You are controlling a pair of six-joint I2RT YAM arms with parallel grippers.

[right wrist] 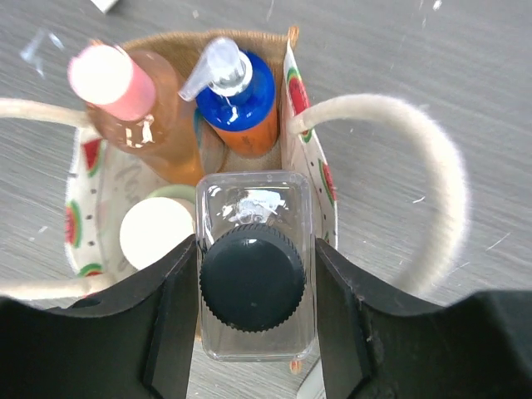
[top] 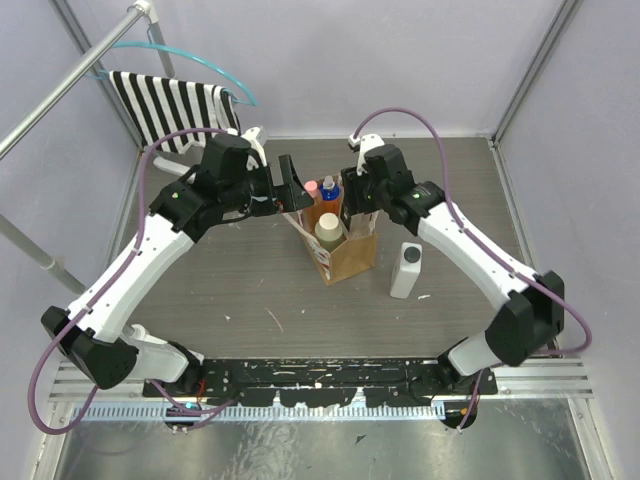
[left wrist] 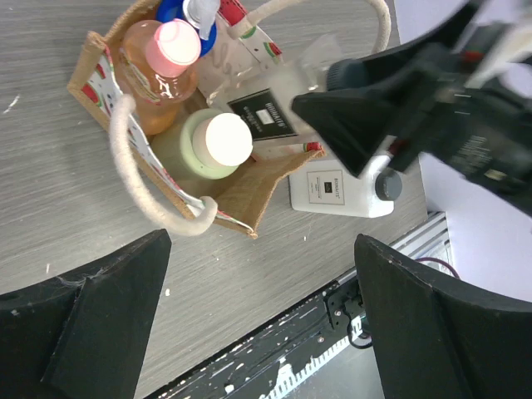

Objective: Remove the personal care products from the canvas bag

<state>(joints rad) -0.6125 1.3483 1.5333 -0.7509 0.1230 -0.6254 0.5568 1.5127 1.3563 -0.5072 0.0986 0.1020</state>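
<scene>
The canvas bag [top: 350, 258] stands mid-table with cream loop handles. In it are a peach-pink bottle [right wrist: 125, 91], a blue pump bottle [right wrist: 241, 96] and a pale olive bottle with a cream cap [right wrist: 156, 231]. My right gripper [right wrist: 255, 283] is shut on a clear square bottle with a black cap [right wrist: 253, 208], held upright over the bag's right side. Its black-labelled side [left wrist: 264, 115] shows in the left wrist view, its base visible inside the bag's opening. A white flat bottle [top: 406, 270] lies on the table right of the bag. My left gripper [top: 290, 185] is open and empty above the bag's left side.
A black-and-white striped cloth [top: 175, 110] hangs on a teal hanger on a metal rack at the back left. The arms' base rail [top: 320, 375] runs along the near edge. The bag's right handle [right wrist: 416, 166] loops out beside my right fingers.
</scene>
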